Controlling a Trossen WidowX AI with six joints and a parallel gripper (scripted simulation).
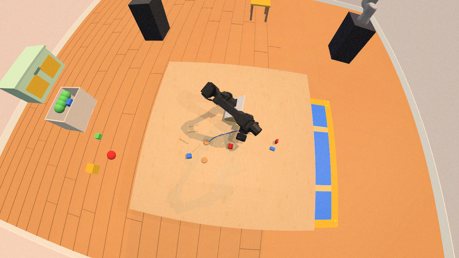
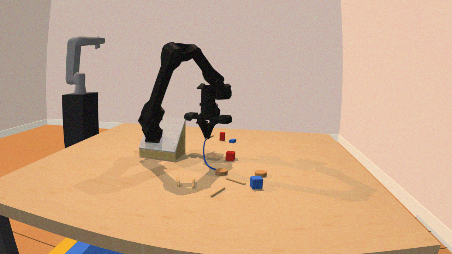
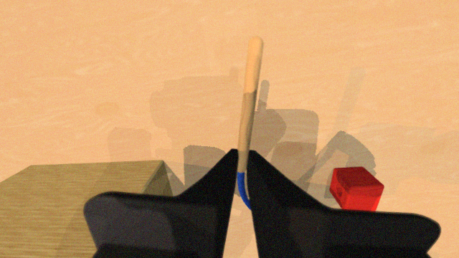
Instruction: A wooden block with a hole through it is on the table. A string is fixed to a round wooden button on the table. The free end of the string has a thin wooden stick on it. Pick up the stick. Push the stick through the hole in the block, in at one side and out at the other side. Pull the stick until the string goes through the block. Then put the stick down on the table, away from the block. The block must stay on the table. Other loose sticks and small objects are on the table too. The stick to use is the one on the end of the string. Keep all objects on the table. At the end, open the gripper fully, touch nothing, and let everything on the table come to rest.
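the pick-up looks done: the gripper (image 1: pixel 242 132) (image 2: pixel 207 138) (image 3: pixel 242 155) is nearly closed, pinching the stick (image 1: pixel 251 133) (image 2: pixel 210 136) (image 3: pixel 252 72) close to the end where the blue string (image 1: pixel 221 134) (image 2: pixel 204 154) (image 3: pixel 241 183) begins. the stick is off the table (image 1: pixel 272 192) (image 2: pixel 189 221) (image 3: pixel 107 36), and the string bends down to the wooden button (image 1: pixel 206 142) (image 2: pixel 221 172). the red cube (image 1: pixel 230 146) (image 2: pixel 230 156) (image 3: pixel 358 183), likely the block to thread, sits apart from the stick with no string through it. so lining up, pushing through, pulling the string after and setting the stick down are all left.

the wrist view shows what the others barely do: most of the stick juts beyond the fingertips, and a small dark spot marks one side of the cube, probably the hole. it does not show the button. the exterior view gives the height of the grip and the hanging curve of the string, with four loose sticks (image 1: pixel 195 148) (image 2: pixel 218 191) on the near side. the top view lays out the spacing: button to the left of the cube, a small red piece (image 1: pixel 276 141) (image 2: pixel 222 135) and a flat blue piece (image 1: pixel 272 148) (image 2: pixel 232 140) to its right; there the arm hides most of the grip.
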